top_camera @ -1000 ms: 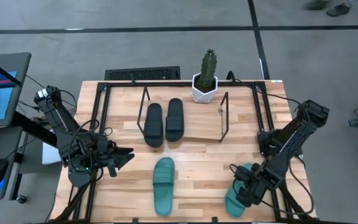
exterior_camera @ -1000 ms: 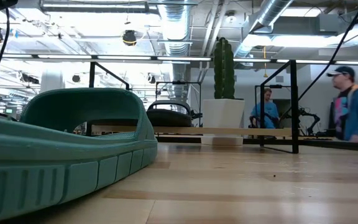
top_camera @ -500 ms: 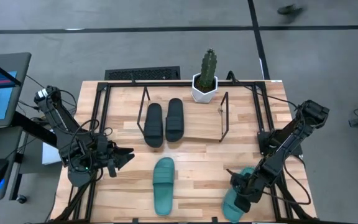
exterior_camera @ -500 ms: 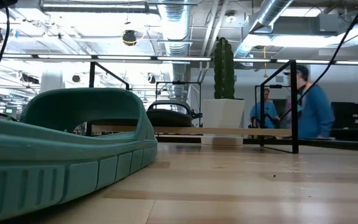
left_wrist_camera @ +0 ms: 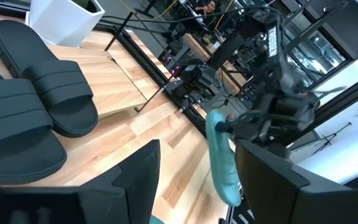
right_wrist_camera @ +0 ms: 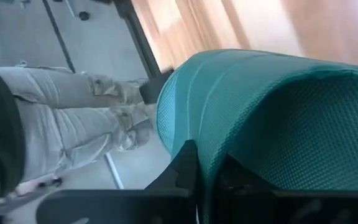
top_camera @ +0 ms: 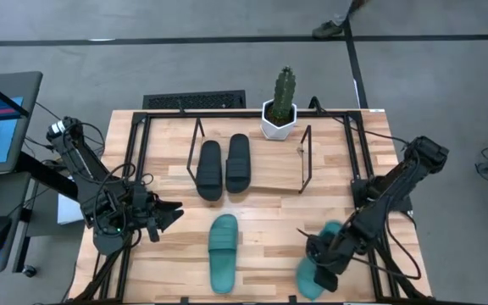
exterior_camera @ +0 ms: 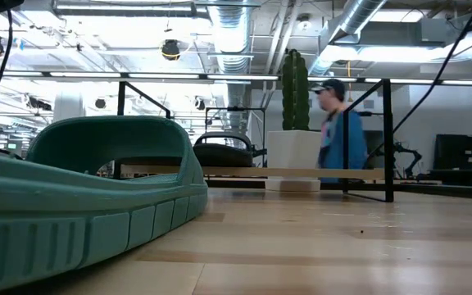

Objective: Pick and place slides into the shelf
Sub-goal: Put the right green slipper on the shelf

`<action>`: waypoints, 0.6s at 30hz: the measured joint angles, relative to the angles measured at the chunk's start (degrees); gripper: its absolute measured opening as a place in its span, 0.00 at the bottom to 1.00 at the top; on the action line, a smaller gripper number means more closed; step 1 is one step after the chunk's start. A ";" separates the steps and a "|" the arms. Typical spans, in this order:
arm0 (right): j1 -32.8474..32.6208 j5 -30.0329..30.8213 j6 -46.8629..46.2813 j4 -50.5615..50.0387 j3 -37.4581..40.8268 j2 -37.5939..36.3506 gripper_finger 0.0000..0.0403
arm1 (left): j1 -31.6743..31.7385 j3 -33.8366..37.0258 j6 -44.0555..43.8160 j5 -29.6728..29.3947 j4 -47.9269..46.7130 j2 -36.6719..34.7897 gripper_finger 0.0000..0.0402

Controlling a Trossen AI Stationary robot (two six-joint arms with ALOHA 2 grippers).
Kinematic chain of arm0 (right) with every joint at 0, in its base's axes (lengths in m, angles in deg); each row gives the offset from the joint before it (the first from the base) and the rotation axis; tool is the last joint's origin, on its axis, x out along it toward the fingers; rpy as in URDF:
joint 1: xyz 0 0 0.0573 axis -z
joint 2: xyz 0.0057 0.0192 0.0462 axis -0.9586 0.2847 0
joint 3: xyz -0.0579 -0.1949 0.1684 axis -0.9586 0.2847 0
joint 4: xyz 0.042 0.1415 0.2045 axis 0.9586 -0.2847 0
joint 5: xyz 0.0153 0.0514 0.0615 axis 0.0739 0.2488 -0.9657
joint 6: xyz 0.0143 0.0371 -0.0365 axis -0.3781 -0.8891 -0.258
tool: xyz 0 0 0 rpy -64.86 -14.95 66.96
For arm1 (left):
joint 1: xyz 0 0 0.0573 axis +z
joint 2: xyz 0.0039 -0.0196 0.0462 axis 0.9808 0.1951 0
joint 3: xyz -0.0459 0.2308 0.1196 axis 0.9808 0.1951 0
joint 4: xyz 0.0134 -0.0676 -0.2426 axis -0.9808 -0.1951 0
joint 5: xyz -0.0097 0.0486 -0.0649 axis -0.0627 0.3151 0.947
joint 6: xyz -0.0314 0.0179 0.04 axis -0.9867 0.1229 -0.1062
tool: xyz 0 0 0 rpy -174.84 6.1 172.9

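1. The right arm reaches from its base at the desk's (top_camera: 261,222) right edge, elbow raised near the far right side, forearm slanting down toward the near right corner.
2. The right gripper (top_camera: 324,261) sits at that near right corner, its fingers pressed together on the edge of a teal slide (top_camera: 318,257). The right wrist view shows the textured teal rubber clamped between the dark fingers (right_wrist_camera: 185,168).
3. In the left wrist view that teal slide (left_wrist_camera: 221,158) stands steeply tilted, nearly on edge, in the right gripper's hold, rather than lying flat on the desk.
4. The left arm waits at the left side of the desk, folded low, with the left gripper (top_camera: 169,213) pointing toward the middle of the desk. Its fingers (left_wrist_camera: 138,171) are spread and hold nothing.
5. The second teal slide (top_camera: 222,252) lies flat on the desk near the front edge, about midway between the two grippers and touching neither.
6. The two black slides (top_camera: 224,166) lie side by side inside the shelf (top_camera: 305,161), in its left half; the shelf's right half holds no slide.
7. A cactus in a white pot (top_camera: 280,108) stands just behind the shelf at the desk's far edge.
8. In the low view a person (exterior_camera: 337,135) shows in the room beyond the desk.
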 joint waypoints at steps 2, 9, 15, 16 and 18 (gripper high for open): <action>1.94 -0.02 4.33 -6.84 -4.74 0.00 0.01 | 0.00 0.02 -0.19 0.02 0.03 0.00 0.49; 11.53 -1.90 21.95 -29.69 -21.82 -0.02 0.00 | 0.00 0.02 -0.24 -0.10 0.06 0.00 0.49; 23.98 -6.48 37.99 -39.89 -31.06 -0.02 0.00 | 0.00 0.02 -0.24 -1.22 0.02 0.00 0.50; 26.21 -7.46 40.28 -41.10 -32.07 -0.02 0.00 | 0.00 0.02 -0.24 -1.59 0.04 0.00 0.50; 30.59 -9.28 44.95 -43.20 -33.69 -0.02 0.00 | 0.00 0.02 -0.26 -2.10 0.02 0.00 0.50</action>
